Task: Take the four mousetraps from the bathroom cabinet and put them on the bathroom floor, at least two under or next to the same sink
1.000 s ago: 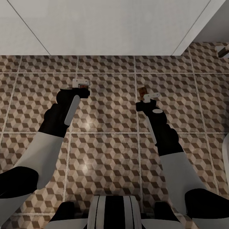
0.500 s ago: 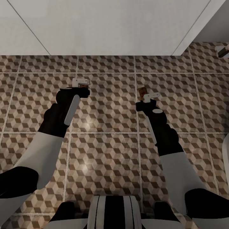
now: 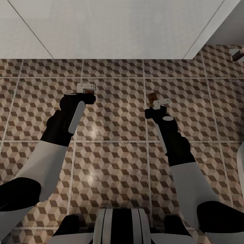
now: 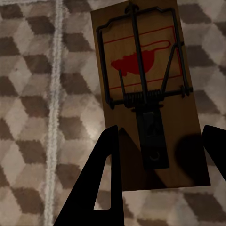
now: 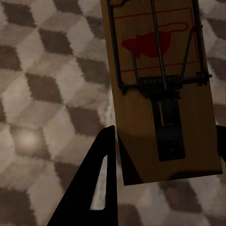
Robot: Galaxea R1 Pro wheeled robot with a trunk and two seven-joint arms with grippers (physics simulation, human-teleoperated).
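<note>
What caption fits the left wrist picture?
Left gripper holding a mousetrap above the floor.

White panelled vanity [image 3: 112, 27] spans most of the far side; a small white-and-brown fitting [image 3: 237, 54] sits at the far right edge.

Bathroom floor [image 3: 112, 162]: square tiles, brown, beige, white cube pattern, pale grout. Mousetraps [image 4: 146, 89] [image 5: 162, 89]: tan wood boards, dark wire, red mouse mark inside thin red outline. Vanity [image 3: 112, 27]: plain white. Gripper fingers [image 4: 106, 183]: black. Arms: black forearms, white upper sleeves.
</note>
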